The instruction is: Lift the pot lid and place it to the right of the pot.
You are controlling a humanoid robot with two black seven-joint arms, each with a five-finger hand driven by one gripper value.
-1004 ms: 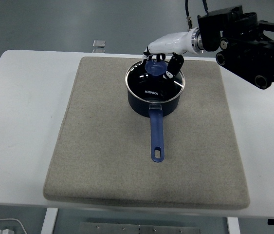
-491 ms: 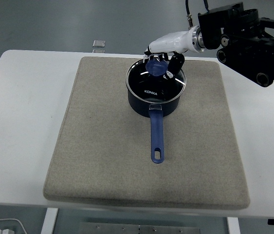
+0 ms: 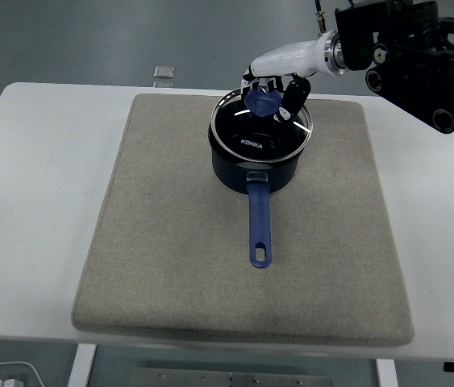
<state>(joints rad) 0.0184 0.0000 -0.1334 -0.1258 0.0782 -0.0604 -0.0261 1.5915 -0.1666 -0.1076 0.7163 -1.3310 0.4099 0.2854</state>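
Note:
A dark blue pot (image 3: 247, 171) stands on the grey mat (image 3: 170, 242), its long blue handle (image 3: 260, 226) pointing toward the near edge. The glass lid (image 3: 260, 132) hangs just above the pot rim, tilted. My right hand (image 3: 273, 95), white with dark fingertips, reaches in from the upper right and is shut on the lid's blue knob (image 3: 262, 101). The left arm is out of view.
The mat covers most of the white table (image 3: 33, 201). A small clear object (image 3: 162, 74) lies beyond the mat's far edge. Bare mat extends to the right of the pot (image 3: 343, 177). My black right forearm (image 3: 420, 56) hangs over the far right corner.
My right hand has risen with the knob in its grip. The lid has come up off the pot rim and shifted slightly right and away.

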